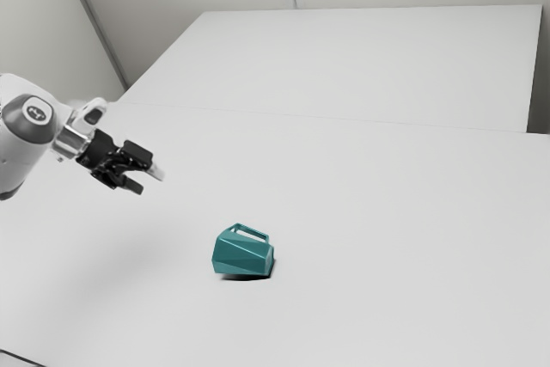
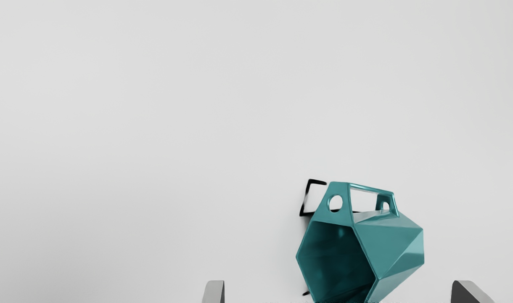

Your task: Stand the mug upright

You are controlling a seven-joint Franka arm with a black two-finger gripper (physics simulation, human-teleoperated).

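White tabletop [image 1: 387,212] surrounds the teal mug [image 1: 243,257] lying sideways.

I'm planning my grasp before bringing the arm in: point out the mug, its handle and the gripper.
Mug [image 1: 241,258]: exterior view, on the side wall of its body.
Handle [image 2: 342,190]: wrist view, on the nearer end piece, by its round hole.
Gripper [image 1: 146,180]: exterior view, midway between its open fingertips.
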